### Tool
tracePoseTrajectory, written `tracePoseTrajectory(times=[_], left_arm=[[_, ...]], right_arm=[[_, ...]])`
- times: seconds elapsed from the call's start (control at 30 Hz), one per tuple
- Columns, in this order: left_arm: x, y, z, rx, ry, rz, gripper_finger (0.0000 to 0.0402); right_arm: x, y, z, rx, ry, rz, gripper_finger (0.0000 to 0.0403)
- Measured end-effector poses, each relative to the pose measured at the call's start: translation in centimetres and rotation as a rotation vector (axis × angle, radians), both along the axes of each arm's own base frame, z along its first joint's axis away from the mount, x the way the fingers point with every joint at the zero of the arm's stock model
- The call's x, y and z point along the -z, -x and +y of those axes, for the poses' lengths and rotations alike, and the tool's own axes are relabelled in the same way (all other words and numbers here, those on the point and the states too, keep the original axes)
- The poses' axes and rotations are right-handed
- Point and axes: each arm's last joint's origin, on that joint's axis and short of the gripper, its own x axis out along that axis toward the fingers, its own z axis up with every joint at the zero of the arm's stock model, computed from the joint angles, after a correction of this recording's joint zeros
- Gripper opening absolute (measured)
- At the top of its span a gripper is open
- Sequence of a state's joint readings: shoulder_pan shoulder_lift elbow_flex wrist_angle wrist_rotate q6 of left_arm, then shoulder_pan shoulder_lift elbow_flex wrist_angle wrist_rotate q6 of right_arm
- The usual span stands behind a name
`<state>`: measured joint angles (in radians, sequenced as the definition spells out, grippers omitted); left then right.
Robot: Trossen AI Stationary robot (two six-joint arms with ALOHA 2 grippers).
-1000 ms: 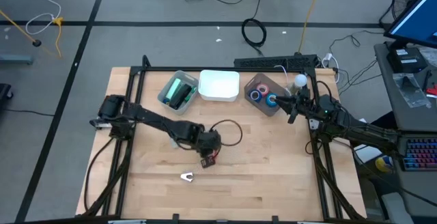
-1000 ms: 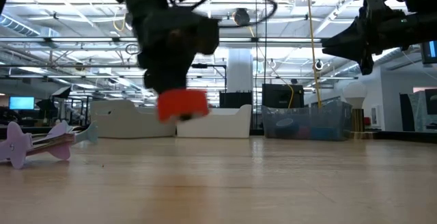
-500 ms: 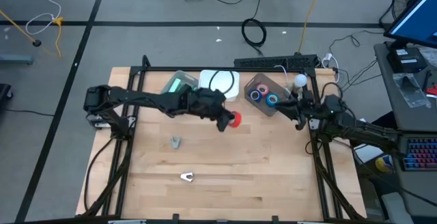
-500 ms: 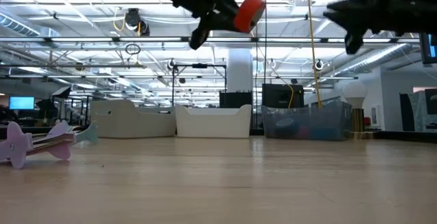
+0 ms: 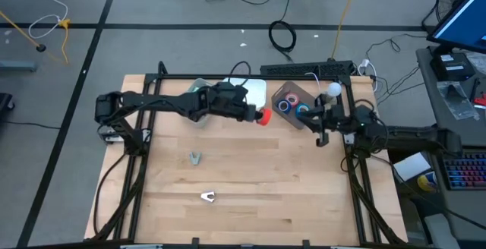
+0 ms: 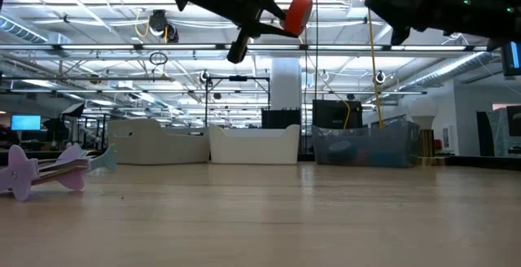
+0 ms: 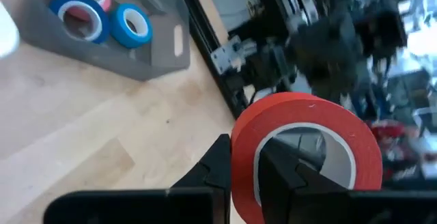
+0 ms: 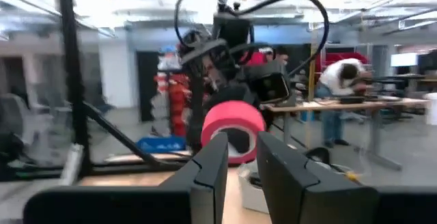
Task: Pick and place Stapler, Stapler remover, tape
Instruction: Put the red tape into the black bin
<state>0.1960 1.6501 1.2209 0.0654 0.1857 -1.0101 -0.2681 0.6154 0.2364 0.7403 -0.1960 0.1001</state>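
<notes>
A red roll of tape point(image 5: 263, 117) hangs high over the table's far middle, with my left gripper point(image 5: 258, 115) shut on it. It is just left of the grey bin point(image 5: 292, 116) that holds blue and pink tape rolls point(image 7: 82, 12). In the low view the red roll point(image 6: 298, 15) sits far above the tabletop. My right gripper point(image 5: 320, 126) is raised at the bin's right side. It points toward the left arm, its fingers point(image 8: 208, 176) a little apart with nothing between them. A grey stapler remover point(image 5: 196, 158) lies on the bare wood. The stapler is in plain view, clear of my left arm. My left gripper pinches the wall of the red ring point(image 7: 244, 156), one finger point(image 7: 290, 176) inside the hole and the other point(image 7: 217, 169) outside. The fingers come from the table's left, nearly level and slanting slightly down. The roll is lifted clear, tilted, beyond the fingertips.
A clear bin with green things point(image 5: 199, 91) and a white bin point(image 5: 254, 89) stand along the far edge, left of the grey bin. A second small remover point(image 5: 208, 196) lies near the front, and a purple one point(image 6: 41, 169) shows in the low view. Black frame rails point(image 5: 353, 173) border the table's sides.
My left gripper has risen from low over the table's middle and swung toward the far right, toward the grey bin. It has rolled and tipped up to nearly level, and the red roll went up with it. My right gripper has tipped upward and shifted slightly.
</notes>
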Motion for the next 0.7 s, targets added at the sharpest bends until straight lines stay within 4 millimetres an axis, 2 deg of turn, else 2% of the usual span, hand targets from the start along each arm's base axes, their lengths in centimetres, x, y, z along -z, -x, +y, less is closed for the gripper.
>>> tracePoseTrajectory(times=[0.3,0.47,0.7], left_arm=[[-0.7,0.5,2.8,-0.05,0.147,-0.073,0.0049],[-0.7,0.6,3.2,-0.032,0.193,-0.073,0.0041],[-0.7,0.6,3.1,-0.028,0.221,-0.071,0.0055]], right_arm=[[-3.0,-3.9,-0.9,0.108,0.225,0.109,0.0069],[-4.3,-6.2,-1.6,0.164,0.367,0.213,0.0069],[-5.3,-8.3,-1.9,0.269,0.521,0.321,0.008]])
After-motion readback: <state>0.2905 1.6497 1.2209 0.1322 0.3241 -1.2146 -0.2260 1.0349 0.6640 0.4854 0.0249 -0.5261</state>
